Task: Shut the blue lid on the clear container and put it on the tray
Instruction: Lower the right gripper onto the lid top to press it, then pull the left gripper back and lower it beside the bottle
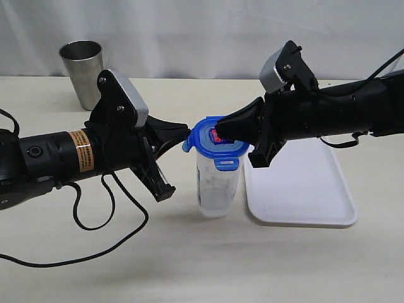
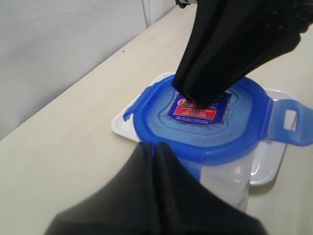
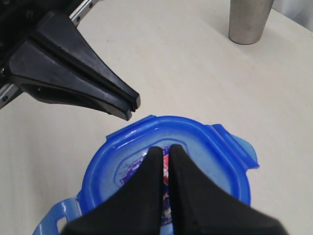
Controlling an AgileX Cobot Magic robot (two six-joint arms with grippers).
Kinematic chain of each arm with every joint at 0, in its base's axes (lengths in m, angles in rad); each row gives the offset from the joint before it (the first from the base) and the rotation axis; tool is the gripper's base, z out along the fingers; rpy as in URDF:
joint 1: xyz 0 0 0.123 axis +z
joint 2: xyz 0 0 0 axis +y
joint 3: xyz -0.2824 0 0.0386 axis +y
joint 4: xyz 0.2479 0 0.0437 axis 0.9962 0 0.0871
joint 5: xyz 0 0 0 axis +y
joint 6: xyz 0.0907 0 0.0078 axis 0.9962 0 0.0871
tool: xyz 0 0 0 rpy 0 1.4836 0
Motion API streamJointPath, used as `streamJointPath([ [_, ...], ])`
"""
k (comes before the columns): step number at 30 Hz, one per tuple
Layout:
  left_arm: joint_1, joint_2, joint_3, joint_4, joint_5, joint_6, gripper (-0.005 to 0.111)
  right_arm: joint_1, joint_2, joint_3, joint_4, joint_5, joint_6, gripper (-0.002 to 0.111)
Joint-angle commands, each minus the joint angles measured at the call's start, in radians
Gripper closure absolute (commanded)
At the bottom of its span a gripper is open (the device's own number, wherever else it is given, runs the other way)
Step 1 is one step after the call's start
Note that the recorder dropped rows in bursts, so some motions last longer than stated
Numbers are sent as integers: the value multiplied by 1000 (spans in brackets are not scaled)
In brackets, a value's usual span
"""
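The clear container (image 1: 218, 189) stands upright on the table just left of the white tray (image 1: 303, 196). The blue lid (image 1: 208, 146) sits on top of it, with flaps (image 2: 291, 122) still sticking outward. My right gripper (image 1: 218, 133) is shut, and its tips press down on the sticker in the middle of the lid (image 3: 215, 147). My left gripper (image 1: 187, 129) is also shut and empty. Its tip sits at the lid's left rim (image 2: 205, 134), just above the container wall (image 2: 230, 181). In the right wrist view my right gripper (image 3: 166, 149) covers most of the sticker.
A steel cup (image 1: 82, 71) stands at the back left, also visible in the right wrist view (image 3: 249, 19). A black cable (image 1: 107, 221) loops on the table under the left arm. A corner of the tray (image 2: 122, 125) shows behind the lid.
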Motion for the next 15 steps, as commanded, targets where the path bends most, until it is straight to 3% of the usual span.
streamJointPath([
  [1, 1, -8, -7, -10, -18, 0, 107, 4, 5, 3, -38, -9, 0, 104],
  [11, 14, -16, -5, -2, 43, 51, 107, 4, 5, 3, -42, -3, 1, 104],
  [15, 89, -16, 38, -2, -31, 45, 107, 4, 5, 3, -45, -1, 2, 104],
])
